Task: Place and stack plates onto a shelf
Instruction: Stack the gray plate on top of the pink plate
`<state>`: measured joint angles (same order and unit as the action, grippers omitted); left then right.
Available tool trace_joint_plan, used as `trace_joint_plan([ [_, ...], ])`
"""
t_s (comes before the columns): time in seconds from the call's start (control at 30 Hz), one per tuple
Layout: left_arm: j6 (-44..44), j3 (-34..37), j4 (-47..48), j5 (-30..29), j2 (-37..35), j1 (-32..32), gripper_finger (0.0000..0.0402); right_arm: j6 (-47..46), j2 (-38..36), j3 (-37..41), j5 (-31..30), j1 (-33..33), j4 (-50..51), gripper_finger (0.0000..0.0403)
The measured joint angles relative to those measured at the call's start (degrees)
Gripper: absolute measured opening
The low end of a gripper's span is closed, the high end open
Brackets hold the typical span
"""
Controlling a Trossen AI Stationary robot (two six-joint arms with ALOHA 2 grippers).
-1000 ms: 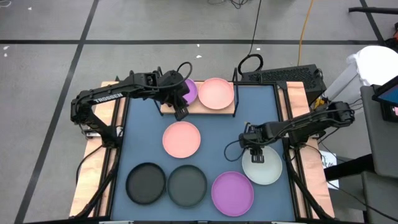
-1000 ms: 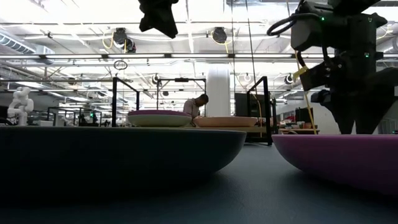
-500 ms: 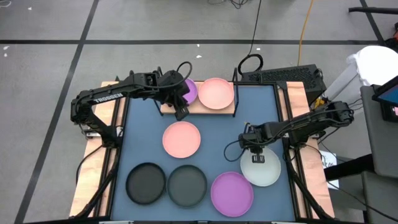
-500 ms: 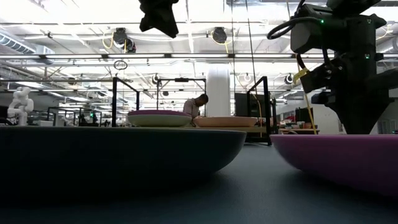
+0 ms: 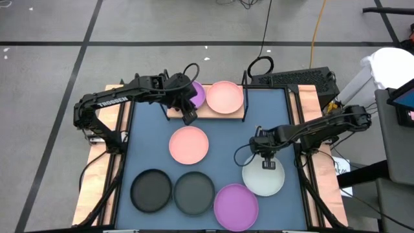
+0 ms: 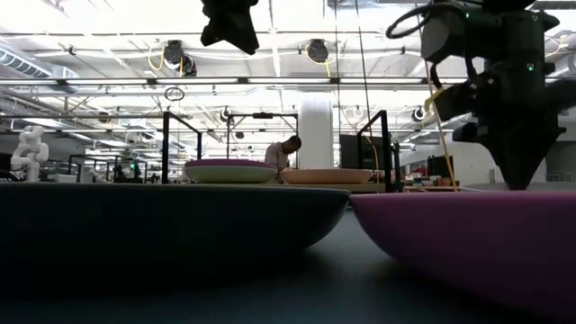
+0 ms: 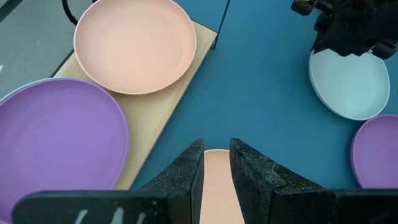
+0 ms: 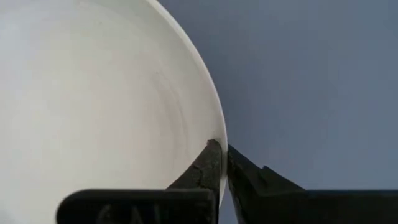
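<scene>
On the wooden shelf (image 5: pixel 213 115) at the far side lie a purple plate (image 5: pixel 198 94) and a pink plate (image 5: pixel 224 97). My left gripper (image 5: pixel 188 117) hovers over the shelf's near edge, its fingers (image 7: pixel 216 163) narrowly open with nothing between them. On the blue mat lie another pink plate (image 5: pixel 189 144), two dark grey plates (image 5: pixel 151 190) (image 5: pixel 194 192), a purple plate (image 5: pixel 236 207) and a whitish plate (image 5: pixel 263 179). My right gripper (image 5: pixel 267 160) is shut on the whitish plate. My right gripper pinches the whitish plate's far rim (image 8: pixel 219 134) between its two fingers, one finger (image 8: pixel 208 163) inside the plate and one outside. The fingers come from above, pointing down. The plate's near left rim (image 5: pixel 249 191) meets the purple plate; whether it is lifted, I cannot tell.
Black wire posts (image 5: pixel 244 81) frame the shelf. A keyboard (image 5: pixel 294 79) lies behind the table at the far right. A pink plate lies on the mat (image 5: pixel 226 136) between the shelf and the near row of plates.
My right gripper has shut on the whitish plate's far rim and hardly moved. The whitish plate has slid toward the table's left edge, and the purple plate on the mat has been shoved toward the near edge.
</scene>
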<state>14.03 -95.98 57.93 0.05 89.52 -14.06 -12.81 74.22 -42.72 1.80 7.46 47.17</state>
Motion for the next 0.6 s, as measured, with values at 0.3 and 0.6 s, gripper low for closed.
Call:
trace_joint_plan([
  [0.3,2.8,0.0,-2.38,0.02,0.0,0.0,0.0081,-10.45,-3.7,-1.96,-0.31,-0.42,1.54,0.0004],
  [0.6,3.73,0.0,-2.73,0.04,0.02,1.12,0.0081,-24.44,-6.82,-2.32,-0.33,-0.44,1.45,0.0004],
])
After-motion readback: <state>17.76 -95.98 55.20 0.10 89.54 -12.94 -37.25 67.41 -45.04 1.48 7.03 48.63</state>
